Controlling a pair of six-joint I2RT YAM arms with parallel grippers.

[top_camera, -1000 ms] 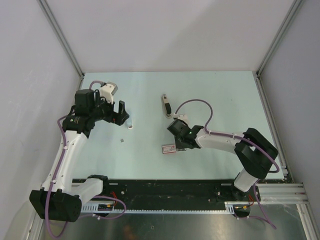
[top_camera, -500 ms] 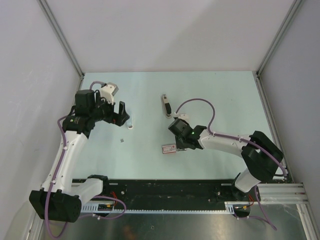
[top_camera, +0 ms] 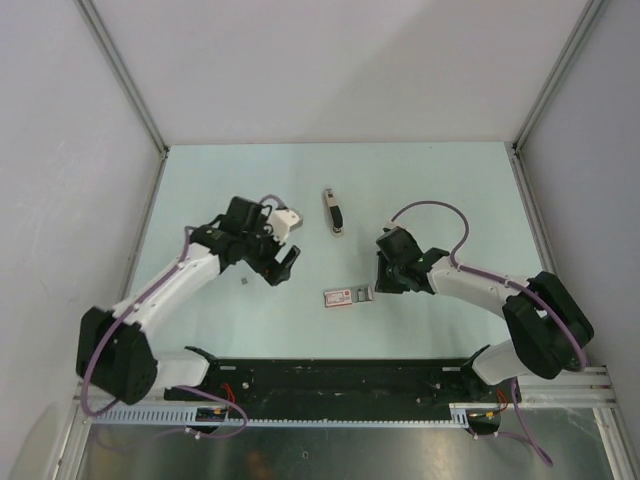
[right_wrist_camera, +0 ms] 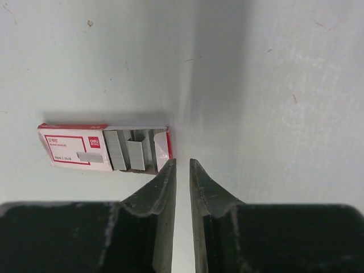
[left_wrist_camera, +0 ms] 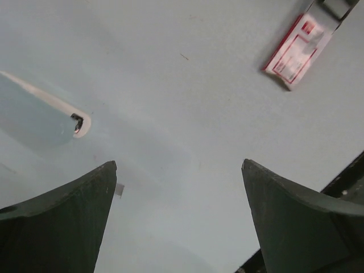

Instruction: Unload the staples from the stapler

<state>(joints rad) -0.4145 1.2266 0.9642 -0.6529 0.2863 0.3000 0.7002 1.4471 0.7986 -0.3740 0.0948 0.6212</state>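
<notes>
Lying on the desk [top_camera: 450, 190] toward its far middle, the stapler [top_camera: 334, 211] sits well apart from both arms. The left gripper [left_wrist_camera: 179, 165] hangs over bare desk with its jaws spread wide and empty. A tiny grey strip just beside one finger is possibly one of the staples [left_wrist_camera: 119, 189]. The right gripper [right_wrist_camera: 182, 162] has its jaws drawn almost together, with nothing visible between them, just beside the opened pink-and-white box [right_wrist_camera: 71, 147].

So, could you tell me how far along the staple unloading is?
Seemingly not done yet: a tiny grey metal staple strip lies loose; more strips sit in the open pink-and-white box. In hand: nothing; left gripper open, right gripper nearly shut, empty. Left: the slim grey-beige stapler lies apart, contents unseen.
</notes>
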